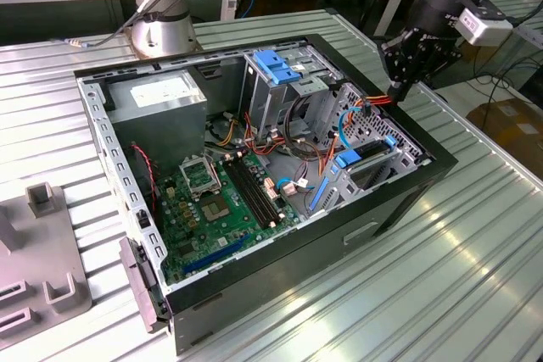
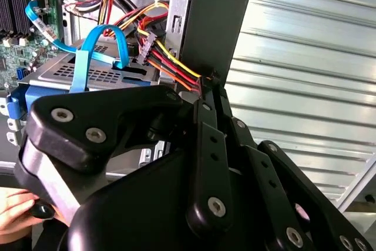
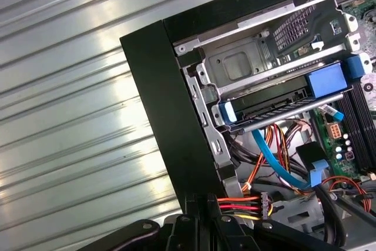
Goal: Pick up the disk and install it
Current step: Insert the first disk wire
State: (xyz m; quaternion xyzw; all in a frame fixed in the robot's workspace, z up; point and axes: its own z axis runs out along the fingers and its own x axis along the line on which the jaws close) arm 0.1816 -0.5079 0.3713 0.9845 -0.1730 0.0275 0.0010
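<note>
The disk (image 1: 370, 157) lies flat in the drive bay at the front corner of the open computer case (image 1: 399, 201), on the exterior view's right, with blue rails along its sides. In the first wrist view the disk (image 3: 267, 105) sits in the grey bay with a blue tab (image 3: 326, 80) at one end. My gripper (image 1: 397, 89) hangs over the case's wall beside that bay, apart from the disk. Its fingers (image 2: 207, 95) are shut, tips against a bundle of red, orange and yellow wires (image 2: 176, 66). The wires are pinched.
Inside the case are a green motherboard (image 1: 216, 201), a grey power-supply box (image 1: 161, 99) and a drive cage with a blue latch (image 1: 276, 64). A blue flat cable (image 2: 97, 45) loops over the bay. A hand (image 2: 13, 208) shows beside the gripper body. Grey fixtures (image 1: 42, 269) stand on the slatted table.
</note>
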